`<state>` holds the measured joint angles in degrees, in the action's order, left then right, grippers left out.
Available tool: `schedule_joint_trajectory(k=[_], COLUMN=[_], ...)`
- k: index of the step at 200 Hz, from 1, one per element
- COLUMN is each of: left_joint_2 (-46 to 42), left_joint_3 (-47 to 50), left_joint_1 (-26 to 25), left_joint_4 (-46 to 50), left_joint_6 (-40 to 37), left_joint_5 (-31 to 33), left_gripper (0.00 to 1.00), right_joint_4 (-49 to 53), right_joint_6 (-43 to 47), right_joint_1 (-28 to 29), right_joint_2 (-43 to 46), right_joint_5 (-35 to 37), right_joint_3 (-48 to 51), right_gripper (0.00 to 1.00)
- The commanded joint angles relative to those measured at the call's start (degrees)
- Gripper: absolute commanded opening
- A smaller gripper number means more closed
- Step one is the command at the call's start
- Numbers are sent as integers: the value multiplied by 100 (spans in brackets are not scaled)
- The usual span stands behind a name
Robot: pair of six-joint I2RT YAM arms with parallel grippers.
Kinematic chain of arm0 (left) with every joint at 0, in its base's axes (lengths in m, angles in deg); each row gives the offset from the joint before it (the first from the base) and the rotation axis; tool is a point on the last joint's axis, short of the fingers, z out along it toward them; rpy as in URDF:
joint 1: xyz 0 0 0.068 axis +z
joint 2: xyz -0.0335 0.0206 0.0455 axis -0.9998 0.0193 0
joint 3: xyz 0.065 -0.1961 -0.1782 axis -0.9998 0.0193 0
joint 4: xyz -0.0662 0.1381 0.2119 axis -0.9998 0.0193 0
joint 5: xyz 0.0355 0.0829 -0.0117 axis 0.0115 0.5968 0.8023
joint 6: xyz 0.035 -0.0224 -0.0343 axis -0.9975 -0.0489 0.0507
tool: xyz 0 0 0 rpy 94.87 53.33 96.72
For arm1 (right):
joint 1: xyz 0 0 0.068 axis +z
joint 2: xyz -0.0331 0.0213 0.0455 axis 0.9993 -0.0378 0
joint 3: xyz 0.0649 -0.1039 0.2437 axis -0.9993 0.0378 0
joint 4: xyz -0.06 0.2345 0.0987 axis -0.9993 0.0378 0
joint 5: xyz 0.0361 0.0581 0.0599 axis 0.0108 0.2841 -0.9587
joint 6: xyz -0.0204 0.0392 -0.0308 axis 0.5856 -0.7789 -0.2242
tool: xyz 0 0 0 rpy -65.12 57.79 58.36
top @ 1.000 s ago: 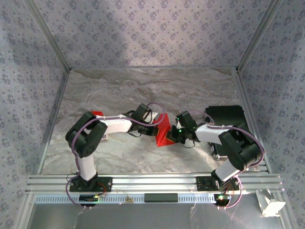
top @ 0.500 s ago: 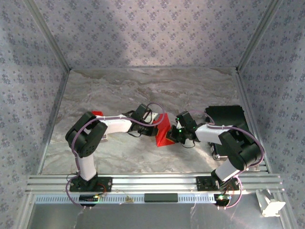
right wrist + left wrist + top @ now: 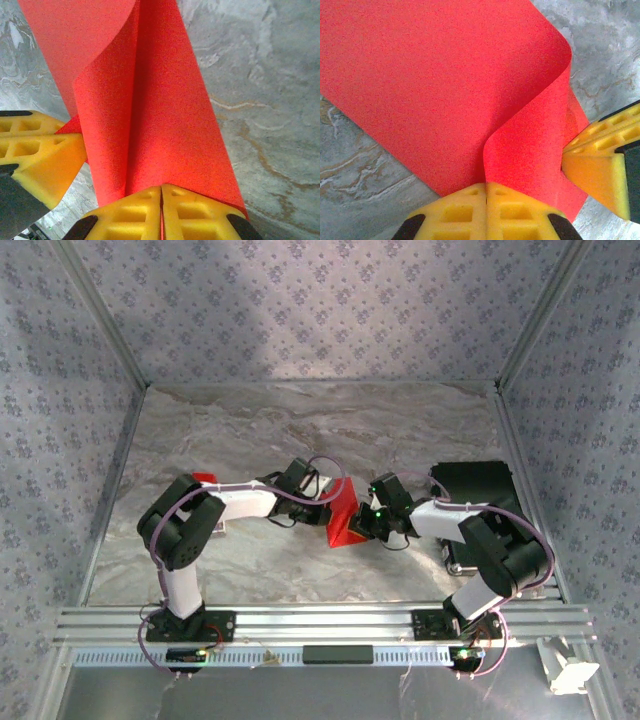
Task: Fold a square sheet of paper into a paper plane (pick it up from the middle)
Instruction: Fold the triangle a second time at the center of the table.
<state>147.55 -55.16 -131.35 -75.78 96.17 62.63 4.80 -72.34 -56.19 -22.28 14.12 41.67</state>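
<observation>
At the worktop's left edge: a small red piece [image 3: 205, 479] lies flat on the grey, veined, marble-look worktop [image 3: 300, 430], well apart from the work.
Left fingers [image 3: 462, 212]: yellow ribbed pads pressed together, clamped on one edge of the square sheet of paper [image 3: 435, 85].
Sheet, place: mid-worktop, held between the two arms' fingers. Whether its lower corner touches the surface I cannot tell.
Sheet, look: bright red, matte, faintly grainy and unmarked. It bends over in a soft rounded roll, not a pressed crease.
Sheet, handling: judged very light, thin and limp. It should sag wherever it is unsupported, keep any crease pressed into it, and tear if the two holds pull apart hard. The matte face ought to sit firmly against the soft pads.
Where to hold: by the edges, one hold facing the other across the intended fold line, with a little slack left between them.
Right fingers [image 3: 195, 212]: yellow pads closed flat together on the sheet's facing edge, just beside the left pair.
Far right: a flat black rectangular case [image 3: 475, 485] sits behind the right arm.
</observation>
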Motion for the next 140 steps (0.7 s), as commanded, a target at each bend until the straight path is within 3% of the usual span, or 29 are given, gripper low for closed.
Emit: schedule_joint_trajectory(k=[1,140], left_joint_2=[-66,-7], left_joint_3=[-125,-163], left_joint_1=[36,35], left_joint_4=[-43,-97], left_joint_6=[-106,-125], left_joint_5=[42,44], left_gripper=[0,0], right_joint_4=[313,323], right_joint_6=[20,37], right_joint_1=[-44,-56], right_joint_2=[-111,-110], right_joint_5=[131,127], right_joint_3=[34,52], right_gripper=[10,10])
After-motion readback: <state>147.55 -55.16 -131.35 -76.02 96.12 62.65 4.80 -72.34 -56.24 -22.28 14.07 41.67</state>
